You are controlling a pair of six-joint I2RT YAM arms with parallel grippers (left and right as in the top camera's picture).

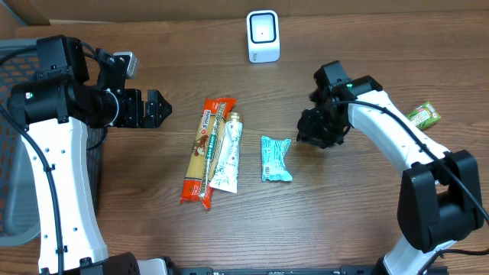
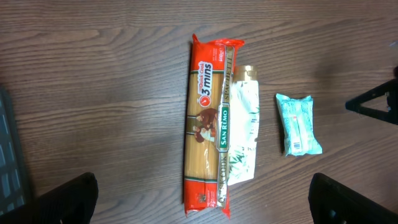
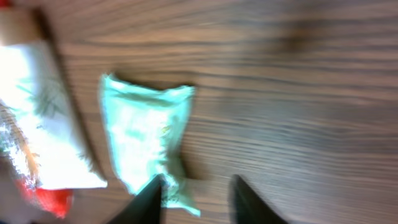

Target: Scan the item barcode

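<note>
A dark mesh basket stood at the left edge of the table, partly behind the left arm. What lay in it could not be made out.

The other goods lay on the bare wood. An orange spaghetti pack lay lengthwise, with a white tube-shaped pack touching its right side. The teal packet lay just right of those two, apart from both and near the middle of the table. A white scanner stood at the far edge, well apart from the packet. A green pack at the right was partly hidden behind the right arm.

The right wrist view was badly blurred, so the print on the teal packet could not be read there. In the left wrist view the fingertips were cut off at the bottom corners.

The left gripper hung spread wide, left of the spaghetti pack, with nothing in it. The right gripper hung just right of the teal packet. Its fingers stood a narrow gap apart with bare wood between them, grasping nothing. One finger overlapped a corner of the packet, but whether it touched could not be told.
</note>
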